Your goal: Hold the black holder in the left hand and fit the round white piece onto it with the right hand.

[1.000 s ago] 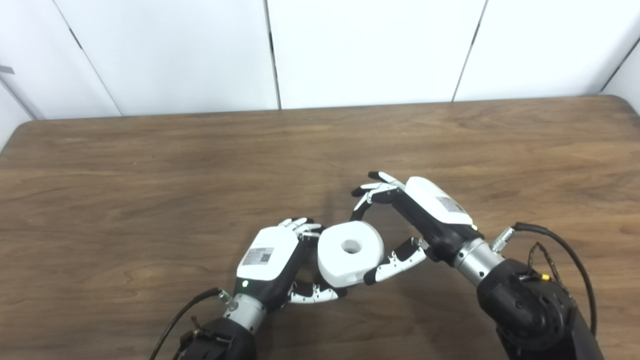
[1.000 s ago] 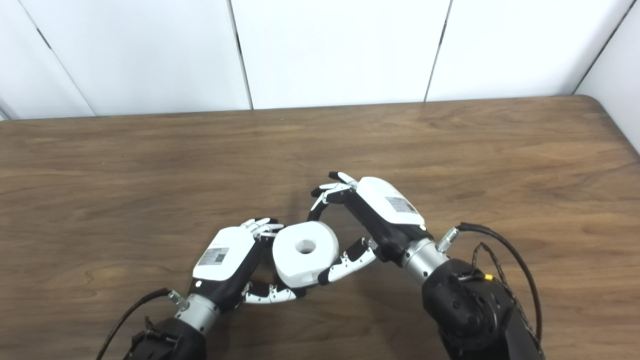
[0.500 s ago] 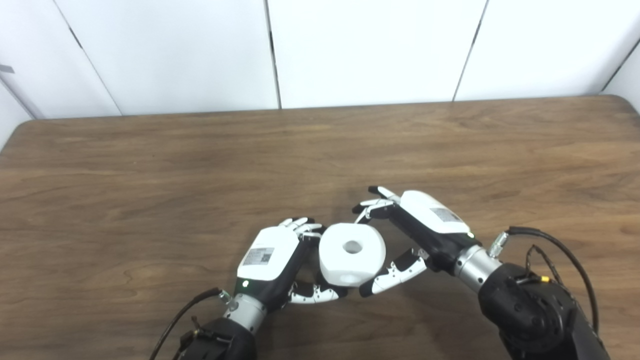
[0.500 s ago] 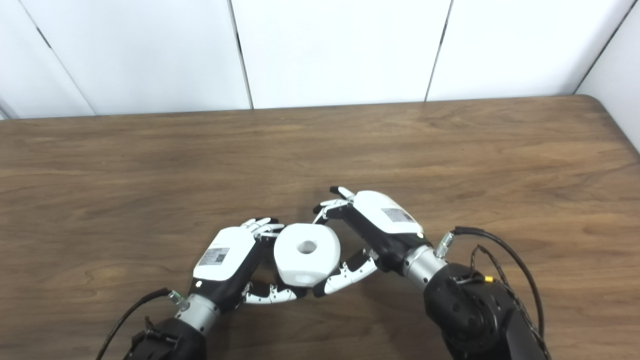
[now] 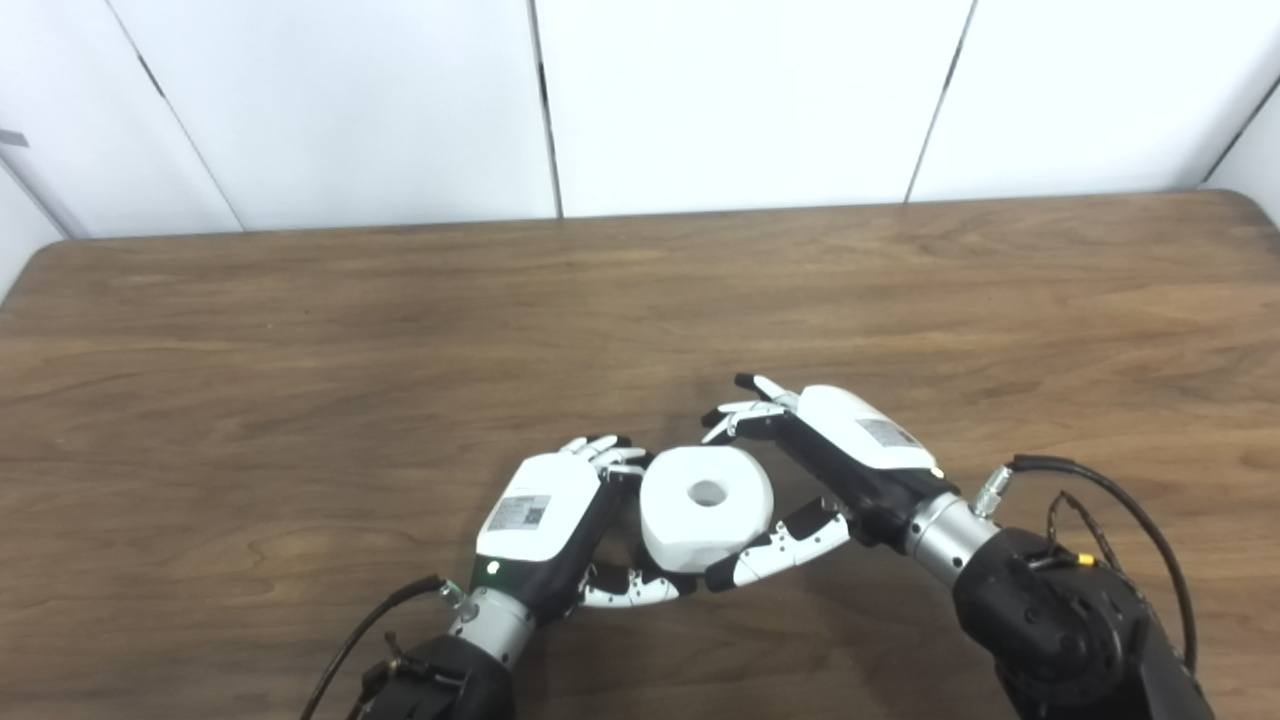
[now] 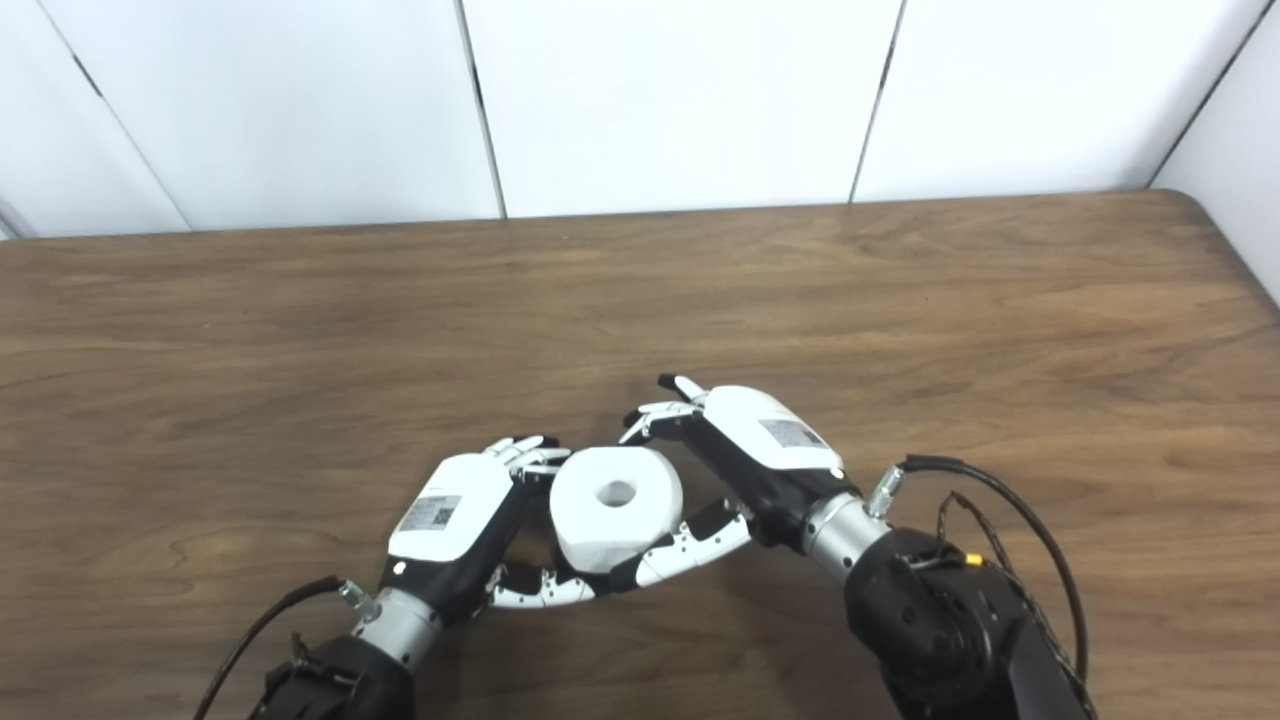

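- The round white piece point(image 5: 706, 506) sits low over the wooden table point(image 5: 300, 380), between both hands. The left hand point(image 5: 560, 520) is curled under and beside it; the black holder is hidden there, so I cannot tell how firmly it is gripped.
- The right hand point(image 5: 800, 470) is spread around the piece — thumb at its near edge, a finger reaching down at its far edge, the tip hidden behind it.
- Risk: a sideways nudge could tip the piece off a hidden, unseated fit — or twist the holder.
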Tool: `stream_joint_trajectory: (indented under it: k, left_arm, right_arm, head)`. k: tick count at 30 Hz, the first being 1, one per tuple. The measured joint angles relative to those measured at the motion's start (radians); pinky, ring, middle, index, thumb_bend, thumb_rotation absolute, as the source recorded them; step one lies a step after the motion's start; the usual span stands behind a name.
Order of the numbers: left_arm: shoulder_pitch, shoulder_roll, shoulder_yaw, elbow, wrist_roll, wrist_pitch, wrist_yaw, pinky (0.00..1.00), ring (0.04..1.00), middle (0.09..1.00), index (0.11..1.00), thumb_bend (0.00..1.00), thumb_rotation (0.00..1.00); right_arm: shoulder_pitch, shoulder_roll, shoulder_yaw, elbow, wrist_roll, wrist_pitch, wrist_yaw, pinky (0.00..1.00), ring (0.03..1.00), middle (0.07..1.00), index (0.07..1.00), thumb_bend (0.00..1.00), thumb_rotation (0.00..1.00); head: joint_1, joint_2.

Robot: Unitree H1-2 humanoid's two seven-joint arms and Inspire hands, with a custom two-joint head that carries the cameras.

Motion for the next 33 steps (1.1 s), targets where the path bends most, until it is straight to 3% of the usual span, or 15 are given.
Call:
stream_joint_trajectory:
  k: [8,18,25,33]
  left_arm:
    - [0.0,0.0,0.0,0.0,0.0,0.0,0.0,0.91,0.897,0.807,0.486,0.52,0.06]
    - [-0.001,0.0,-0.001,0.001,0.001,0.0,0.0,0.91,0.894,0.801,0.486,0.52,0.06]
    - [-0.002,0.0,-0.001,0.001,0.002,0.0,-0.001,0.91,0.894,0.798,0.486,0.52,0.06]
    - [-0.005,0.001,-0.001,0.001,0.002,0.001,-0.006,0.91,0.888,0.793,0.486,0.52,0.06]
  right_arm:
    - [0.0,0.0,0.001,0.0,-0.022,0.002,0.009,1.0,1.0,0.86,0.712,1.0,0.51]
    - [-0.017,-0.001,-0.009,-0.027,-0.077,0.002,0.051,1.0,1.0,0.939,0.82,1.0,0.57]
    - [-0.041,-0.016,-0.021,-0.071,-0.136,0.003,0.133,1.0,1.0,0.998,0.882,1.0,0.58]
    - [-0.046,-0.015,-0.026,-0.113,-0.22,0.008,0.249,1.0,1.0,1.0,0.988,1.0,0.58]
  head:
    - [-0.003,-0.003]
    - [-0.002,0.0]
    - [-0.002,-0.002]
    - [0.0,-0.002]
